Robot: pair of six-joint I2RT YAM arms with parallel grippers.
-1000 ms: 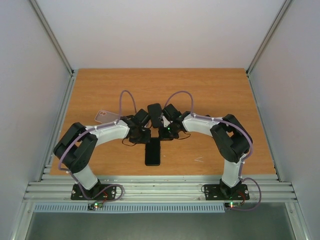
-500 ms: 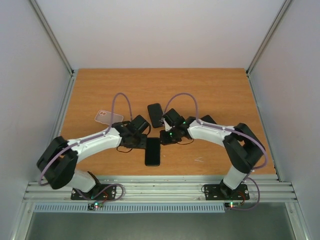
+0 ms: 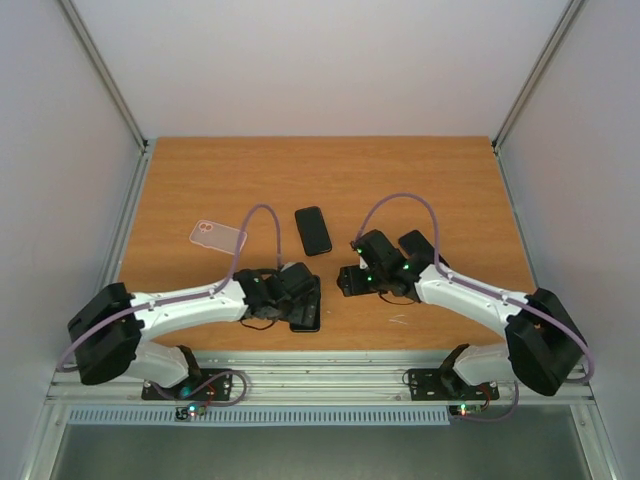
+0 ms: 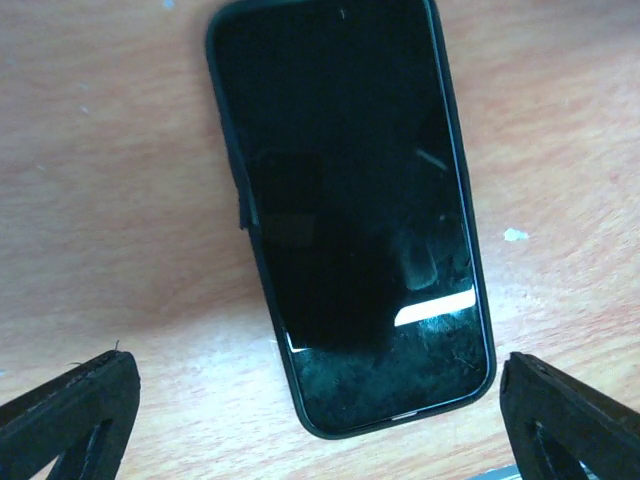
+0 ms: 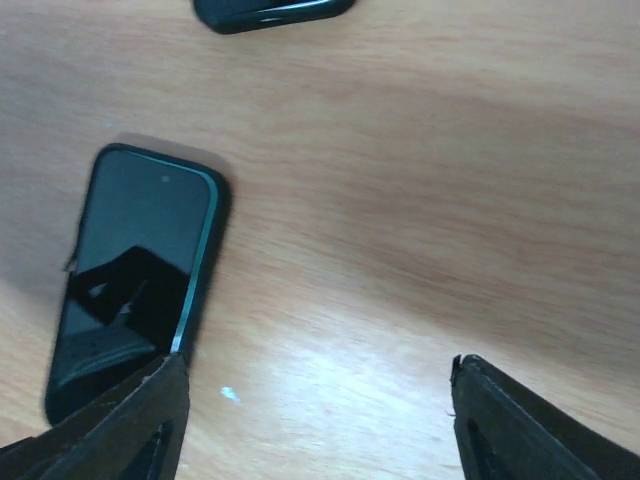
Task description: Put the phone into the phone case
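Wooden desk, white walls on three sides. Four flat things lie on it: one clear case far left, one phone near the front edge, one dark slab behind the phone, and another dark slab at the right. Of the two arms, the left tool hangs spread wide over the phone, and the right tool is spread too, gripping nothing. A second ago both were pinched shut up by the slab.

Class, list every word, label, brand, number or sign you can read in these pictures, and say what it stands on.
No text can be read. The phone has a dark, blank screen; the clear case and the other dark slabs appear too small to show any print.
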